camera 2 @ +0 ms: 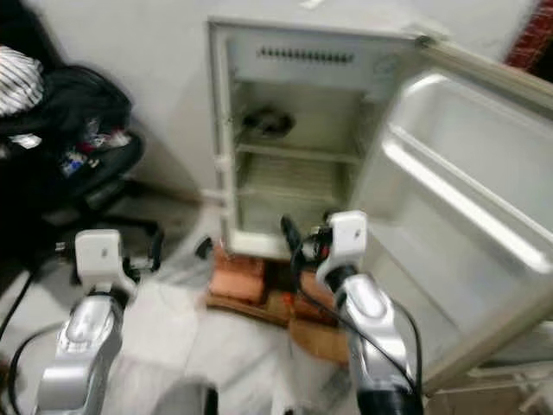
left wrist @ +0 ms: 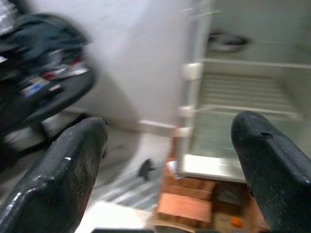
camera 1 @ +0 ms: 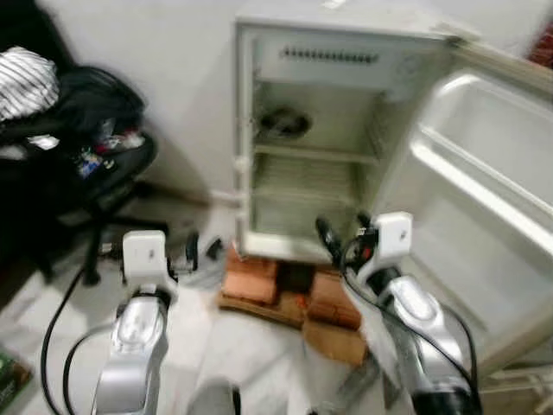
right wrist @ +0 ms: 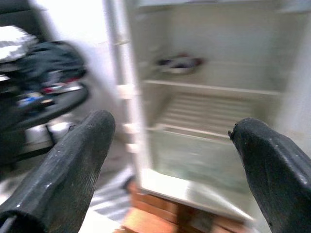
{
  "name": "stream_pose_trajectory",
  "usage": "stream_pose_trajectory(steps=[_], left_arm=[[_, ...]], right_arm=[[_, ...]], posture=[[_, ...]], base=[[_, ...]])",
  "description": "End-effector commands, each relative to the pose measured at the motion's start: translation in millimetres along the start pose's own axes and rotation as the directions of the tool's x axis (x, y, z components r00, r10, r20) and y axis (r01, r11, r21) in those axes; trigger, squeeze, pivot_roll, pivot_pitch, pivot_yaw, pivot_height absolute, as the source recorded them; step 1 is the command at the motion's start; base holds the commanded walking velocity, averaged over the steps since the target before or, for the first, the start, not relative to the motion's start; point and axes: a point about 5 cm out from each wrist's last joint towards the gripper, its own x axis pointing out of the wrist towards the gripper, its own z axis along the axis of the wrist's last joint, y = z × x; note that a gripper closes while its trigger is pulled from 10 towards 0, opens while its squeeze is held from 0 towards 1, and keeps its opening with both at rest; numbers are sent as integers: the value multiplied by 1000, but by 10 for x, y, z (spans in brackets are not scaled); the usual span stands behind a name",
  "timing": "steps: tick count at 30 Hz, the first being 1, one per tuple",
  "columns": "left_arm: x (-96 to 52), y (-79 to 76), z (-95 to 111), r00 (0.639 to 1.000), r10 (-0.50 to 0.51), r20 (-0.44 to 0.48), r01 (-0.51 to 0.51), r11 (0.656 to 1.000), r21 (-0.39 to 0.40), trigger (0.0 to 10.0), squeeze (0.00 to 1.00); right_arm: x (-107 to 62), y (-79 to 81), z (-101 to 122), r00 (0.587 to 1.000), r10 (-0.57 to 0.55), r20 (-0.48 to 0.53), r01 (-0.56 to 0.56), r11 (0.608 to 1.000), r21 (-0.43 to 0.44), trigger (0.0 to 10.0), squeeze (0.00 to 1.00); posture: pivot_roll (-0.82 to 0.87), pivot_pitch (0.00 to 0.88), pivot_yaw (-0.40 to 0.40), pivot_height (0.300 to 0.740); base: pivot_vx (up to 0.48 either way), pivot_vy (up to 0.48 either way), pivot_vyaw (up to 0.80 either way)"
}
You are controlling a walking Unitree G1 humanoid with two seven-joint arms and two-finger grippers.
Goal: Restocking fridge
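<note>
Take the fridge [camera 1: 328,138] as your landmark. Nearest you, both arms are raised in front of it. Your left gripper [left wrist: 165,160] sits off to the left of the cabinet, fingers spread wide with nothing between them. Your right gripper [right wrist: 170,160] is just before the lower front edge of the fridge, facing the open compartment, fingers also spread wide and empty. So you have nothing in hand to stock yet.

Under the fridge is a stack of bricks [camera 1: 285,290] on a wooden board; the cabinet stands on them. Its door [camera 1: 484,173] is swung fully open to the right of the cabinet. Inside, I count two wire shelves and one dark bowl-like dish [camera 1: 283,123] on the upper one, at the left; the rest looks bare. Left of the fridge, well apart, is one black office chair [camera 1: 86,156] heaped with clothes and small items.

Watch these: the right arm is close to the open door, so a swing to the right could knock it. A bump low on the cabinet could shift it on the bricks. Everything is blurred, so judge distances cautiously.
</note>
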Motion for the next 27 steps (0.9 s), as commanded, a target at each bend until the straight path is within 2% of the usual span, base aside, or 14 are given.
stream_pose_trajectory(steps=[1,5,10,11,15,19,27], left_arm=[[5,8,23,1000,0,6,0,1000,11,10000,0],[17,9,83,1000,5,30,-6,999,32,10000,0],[-15,41,124,998,5,62,-7,999,44,10000,0],[-34,34,88,999,-6,51,3,998,63,10000,0],[-47,9,70,999,-11,50,8,999,53,10000,0],[-48,-14,52,999,-22,49,20,999,45,10000,0],[-37,27,23,999,-11,52,7,997,78,10000,0]], right_arm=[[24,19,24,1000,6,9,-6,1000,2,10000,0],[59,10,71,1000,1,21,-1,1000,-4,10000,0],[49,-5,91,999,-27,34,27,1000,10,10000,0],[29,-3,72,999,-30,28,30,1000,7,10000,0],[4,-10,59,999,-39,22,39,999,4,10000,0],[-4,-37,49,998,-54,20,53,999,4,10000,0],[-7,-73,78,997,-66,30,66,998,2,10000,0]], posture=[[105,0,-61,740],[109,7,-59,740],[105,25,-63,740],[100,28,-63,740],[97,26,-67,740],[96,13,-67,740],[96,1,-65,740]], base=[[-428,0,-800],[-401,0,-800],[0,0,-773],[0,0,0],[0,0,0],[0,-473,0],[323,-346,0]])
